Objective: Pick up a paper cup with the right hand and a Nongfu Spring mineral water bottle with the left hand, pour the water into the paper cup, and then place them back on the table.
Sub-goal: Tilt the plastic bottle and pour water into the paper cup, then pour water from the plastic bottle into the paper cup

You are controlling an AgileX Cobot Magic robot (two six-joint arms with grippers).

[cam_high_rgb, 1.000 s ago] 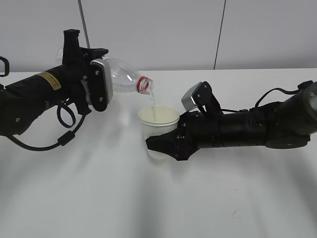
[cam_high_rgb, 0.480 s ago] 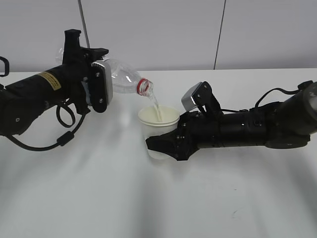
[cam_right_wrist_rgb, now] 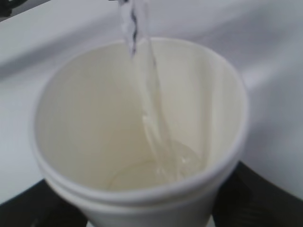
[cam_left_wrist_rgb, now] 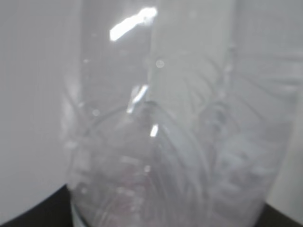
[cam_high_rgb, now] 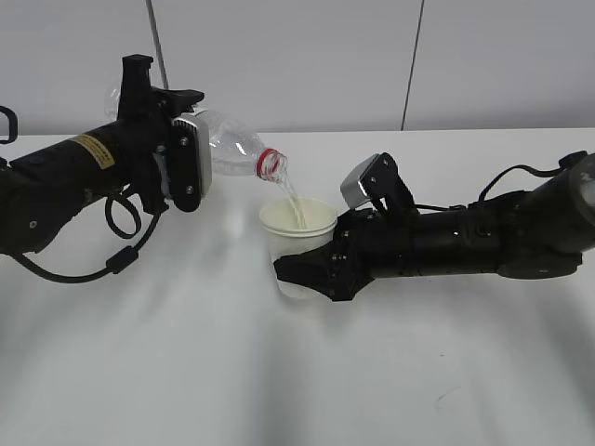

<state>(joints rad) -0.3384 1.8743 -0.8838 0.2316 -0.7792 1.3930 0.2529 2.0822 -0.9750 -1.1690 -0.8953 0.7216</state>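
My left gripper (cam_high_rgb: 186, 158) is shut on the clear water bottle (cam_high_rgb: 232, 147), held tipped on its side with its red-ringed mouth (cam_high_rgb: 271, 163) over the paper cup (cam_high_rgb: 297, 228). A thin stream of water runs from the mouth into the cup. The bottle's clear wall fills the left wrist view (cam_left_wrist_rgb: 161, 142). My right gripper (cam_high_rgb: 307, 271) is shut on the cream-white cup and holds it upright just above the table (cam_high_rgb: 279, 372). In the right wrist view the cup (cam_right_wrist_rgb: 94, 123) is seen from above with water pooling at its bottom and the stream (cam_right_wrist_rgb: 147, 104) falling in.
The white tabletop spreads in front of both arms, with faint scuff marks at the front right (cam_high_rgb: 446, 398). A grey wall (cam_high_rgb: 316, 56) with a thin dark vertical line stands behind the table. Black cables (cam_high_rgb: 121, 232) loop under the left arm.
The bottle has tipped a little further and the stream now slants more into the cup. Both arms hold almost the same place.
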